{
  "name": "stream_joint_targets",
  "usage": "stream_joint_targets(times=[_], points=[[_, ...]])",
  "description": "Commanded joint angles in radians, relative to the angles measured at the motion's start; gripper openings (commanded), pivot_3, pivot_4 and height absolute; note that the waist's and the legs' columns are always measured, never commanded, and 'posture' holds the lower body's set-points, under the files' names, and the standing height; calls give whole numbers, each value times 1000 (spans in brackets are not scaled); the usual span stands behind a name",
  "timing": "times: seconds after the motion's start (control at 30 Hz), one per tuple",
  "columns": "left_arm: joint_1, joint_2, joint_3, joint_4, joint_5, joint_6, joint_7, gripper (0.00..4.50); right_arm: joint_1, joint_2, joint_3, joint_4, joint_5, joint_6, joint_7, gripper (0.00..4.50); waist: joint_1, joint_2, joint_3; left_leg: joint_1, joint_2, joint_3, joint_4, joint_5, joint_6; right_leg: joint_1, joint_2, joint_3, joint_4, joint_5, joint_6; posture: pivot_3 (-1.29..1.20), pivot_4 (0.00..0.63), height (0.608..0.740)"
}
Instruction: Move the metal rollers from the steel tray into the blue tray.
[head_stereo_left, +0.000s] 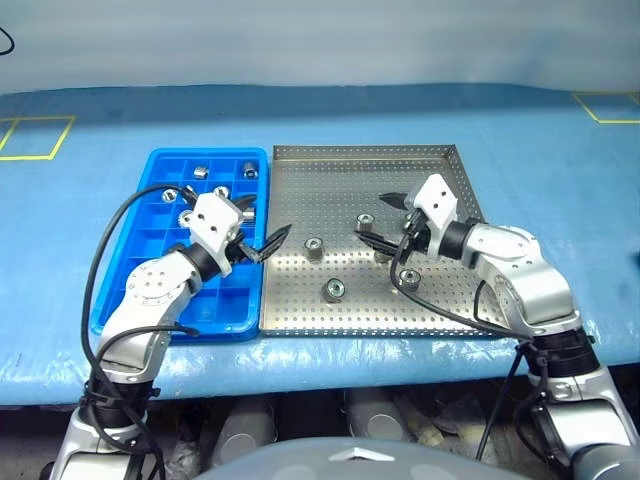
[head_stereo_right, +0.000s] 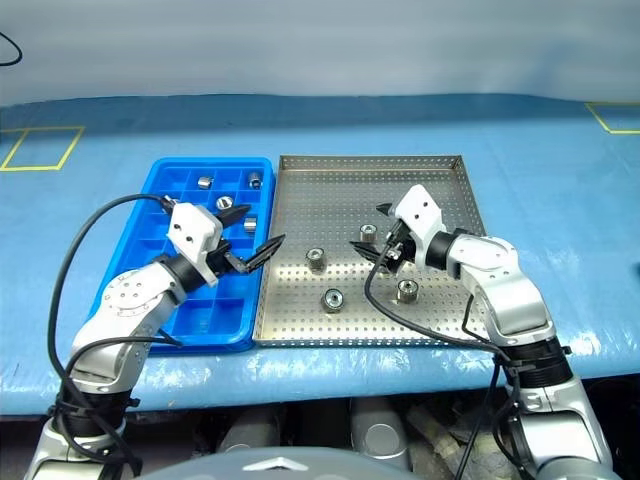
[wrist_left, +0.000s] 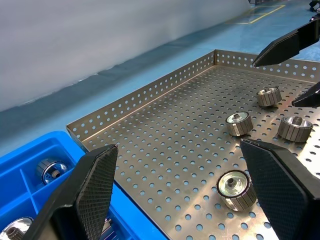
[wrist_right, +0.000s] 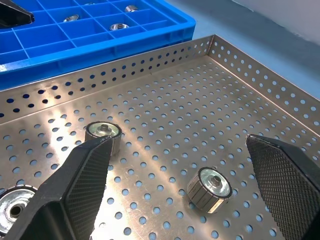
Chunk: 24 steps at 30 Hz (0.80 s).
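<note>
While both grippers hang open and empty, at least 5 metal rollers (head_stereo_left: 333, 289) stand upright mid steel tray (head_stereo_left: 300, 320); the right gripper (head_stereo_left: 380, 215) is nearest, the left gripper (head_stereo_left: 262, 233) over the blue tray (head_stereo_left: 160, 160) edge.

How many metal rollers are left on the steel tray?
At least 5 rollers on the steel tray: one centre-left, one toward the front, one mid-tray, and two below the right gripper. Its fingers may hide another.

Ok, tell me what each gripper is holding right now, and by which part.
Nothing is held. The left gripper and the right gripper both stand open and empty, and the metal rollers nearest them lie loose on the steel tray.
</note>
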Motion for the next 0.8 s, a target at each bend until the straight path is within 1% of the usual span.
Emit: stream_joint_targets(times=[0.03, 0.8], points=[[-10, 5, 17, -43, 0, -18, -1, 4291, -18, 6, -33, -15, 5, -18, -8, 4490, 0, 0, 0, 0, 0, 0, 0, 0, 0, 0, 0, 0, 0, 0, 0, -180, 150, 740], [1, 27, 6, -58, -4, -2, -16, 4291, 27, -22, -56, -21, 9, -19, 24, 4490, -2, 0, 0, 0, 0, 0, 0, 0, 0, 0, 0, 0, 0, 1, -1, -185, 150, 740]])
